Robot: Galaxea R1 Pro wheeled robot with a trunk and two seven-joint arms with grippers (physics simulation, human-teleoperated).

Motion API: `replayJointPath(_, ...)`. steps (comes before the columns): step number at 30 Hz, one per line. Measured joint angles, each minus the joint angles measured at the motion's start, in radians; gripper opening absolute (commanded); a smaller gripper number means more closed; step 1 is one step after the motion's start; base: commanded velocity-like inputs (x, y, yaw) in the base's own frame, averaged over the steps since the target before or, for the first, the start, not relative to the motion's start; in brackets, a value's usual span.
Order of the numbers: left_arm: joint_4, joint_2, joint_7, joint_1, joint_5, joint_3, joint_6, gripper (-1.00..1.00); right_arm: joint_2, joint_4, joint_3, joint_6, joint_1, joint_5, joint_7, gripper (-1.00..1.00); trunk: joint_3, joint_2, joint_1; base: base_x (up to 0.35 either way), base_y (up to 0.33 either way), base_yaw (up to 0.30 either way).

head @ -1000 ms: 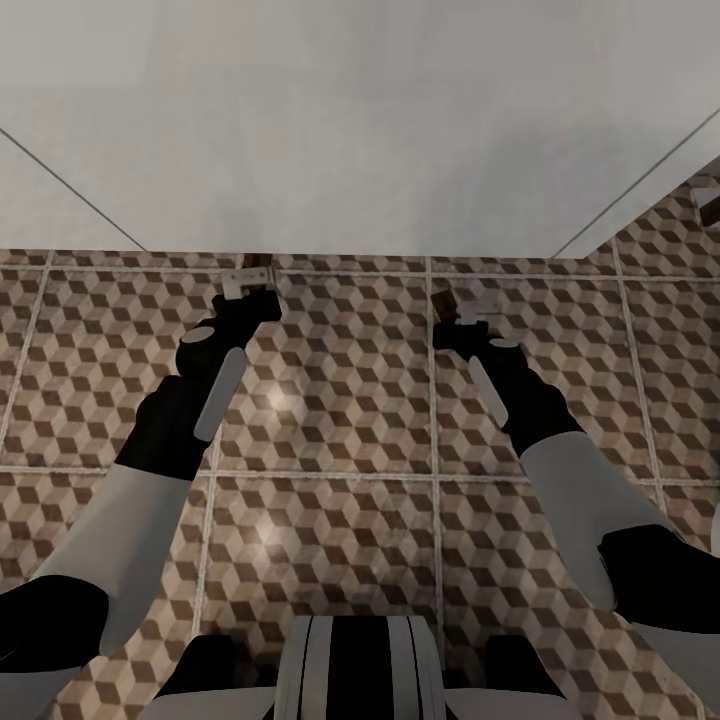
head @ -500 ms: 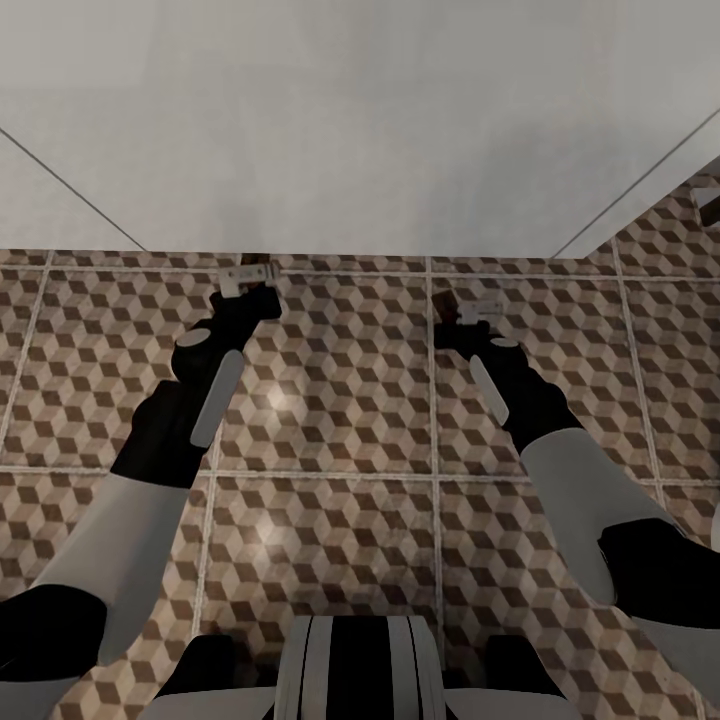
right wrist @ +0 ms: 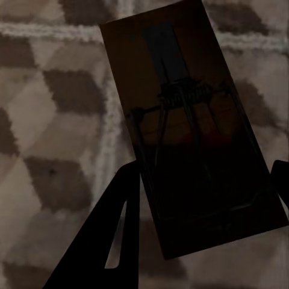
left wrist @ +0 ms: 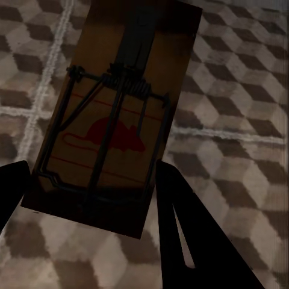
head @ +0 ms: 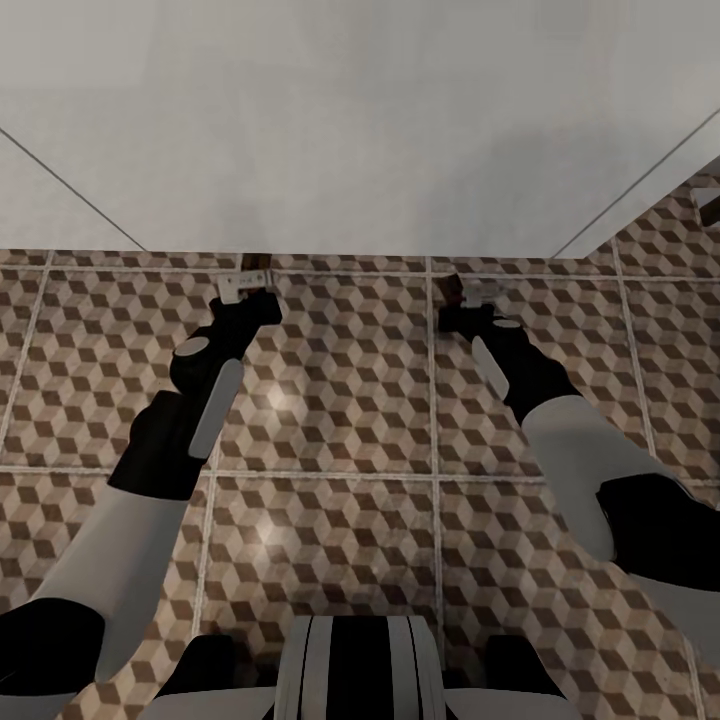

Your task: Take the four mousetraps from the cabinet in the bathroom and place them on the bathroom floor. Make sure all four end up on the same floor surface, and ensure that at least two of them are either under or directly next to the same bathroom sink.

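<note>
My left gripper (head: 245, 285) is shut on a mousetrap (left wrist: 114, 114), a tan board with a dark spring bar and a red mouse print, held between the black fingers (left wrist: 180, 223). My right gripper (head: 470, 297) is shut on a second mousetrap (right wrist: 192, 138), which looks dark in shadow. Both traps hang low over the bathroom floor (head: 340, 400) of brown and beige cube tiles. They are close to the foot of a wide white boxy front (head: 350, 150), seemingly the sink's vanity. Basin and cabinet are out of view.
Pale grout lines cross the tiles between my two arms. A small dark object (head: 708, 203) sits at the far right edge beside the white front. My own base (head: 355, 665) is at the near edge of the head view.
My right arm has reached slightly forward. The right gripper and its mousetrap moved closer to the white front; the left gripper shifted only a little.
</note>
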State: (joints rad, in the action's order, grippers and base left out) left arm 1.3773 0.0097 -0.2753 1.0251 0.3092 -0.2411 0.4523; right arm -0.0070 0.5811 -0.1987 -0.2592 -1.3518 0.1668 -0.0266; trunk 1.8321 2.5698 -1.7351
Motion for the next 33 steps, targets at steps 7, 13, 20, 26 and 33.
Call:
replayJointPath(7, 0.051, 0.000, 0.000, -0.005, 0.000, 0.000, 0.068, -1.00, 0.001, -0.067, 0.000, 0.026, -0.002, 0.000, 0.000, -1.00, 0.000, 0.000, 0.000, 0.000, 0.000, 0.000)
replayJointPath(13, 0.064, 0.000, 0.000, -0.009, 0.000, 0.000, 0.097, -1.00, 0.004, -0.120, -0.001, 0.077, -0.002, 0.000, 0.000, -1.00, 0.000, 0.000, 0.000, 0.000, 0.000, 0.000)
replayJointPath(20, 0.064, 0.000, 0.000, -0.010, 0.000, 0.000, 0.098, -1.00, 0.007, -0.146, -0.001, 0.107, -0.002, 0.000, 0.000, -1.00, 0.000, 0.000, 0.000, 0.000, 0.000, 0.000)
replayJointPath(26, 0.061, 0.000, 0.000, -0.010, 0.000, 0.000, 0.098, -1.00, 0.011, -0.173, -0.002, 0.153, -0.002, -0.001, 0.001, -1.00, 0.000, 0.000, 0.000, 0.000, 0.000, 0.000)
replayJointPath(33, 0.059, 0.000, 0.000, -0.012, 0.000, 0.000, 0.098, -1.00, 0.011, -0.174, -0.002, 0.164, -0.002, 0.001, 0.001, -1.00, 0.000, 0.000, 0.000, 0.000, 0.000, 0.000)
